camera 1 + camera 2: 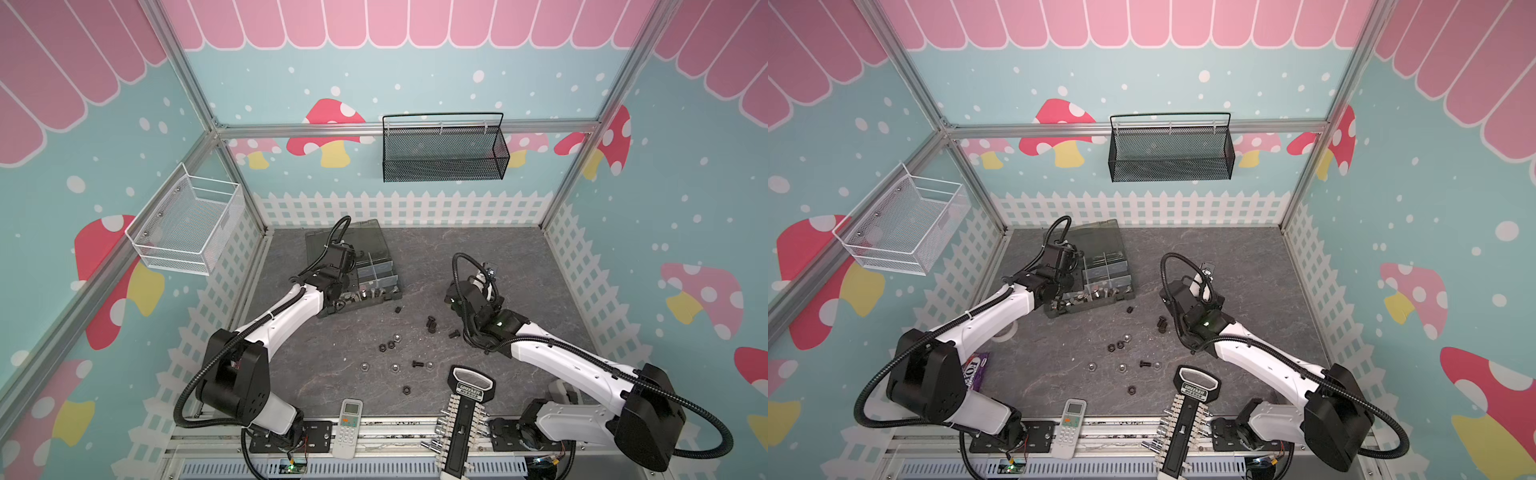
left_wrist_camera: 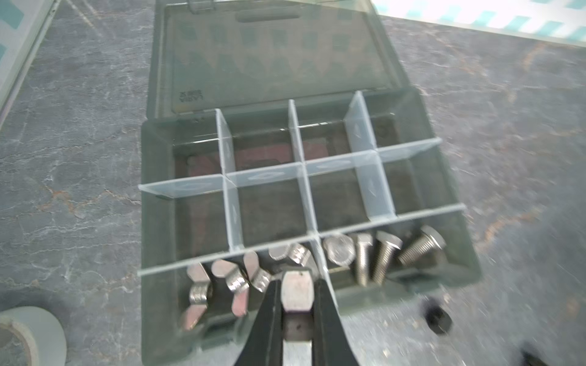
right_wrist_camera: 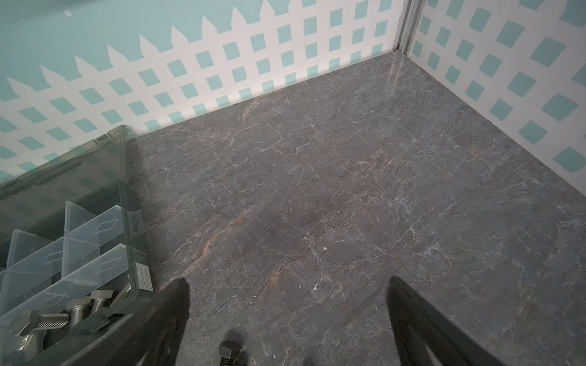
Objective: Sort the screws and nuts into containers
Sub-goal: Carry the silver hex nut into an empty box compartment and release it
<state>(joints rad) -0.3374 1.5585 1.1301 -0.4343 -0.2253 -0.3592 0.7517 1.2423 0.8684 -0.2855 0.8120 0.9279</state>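
Silver hex-headed screw sits pinched in tapered black left tool.

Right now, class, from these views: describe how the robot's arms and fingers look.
Both the left arm and right arm have glossy white link shells joined by boxy matt-black joint housings. A ribbed black cable loops along each arm. The right arm's wrist shows a small green light. The fingers are flat, black and taper towards their tips.

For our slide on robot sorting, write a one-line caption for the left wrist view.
Left gripper pinches a silver hex piece over the open box holding bolts and wing nuts.
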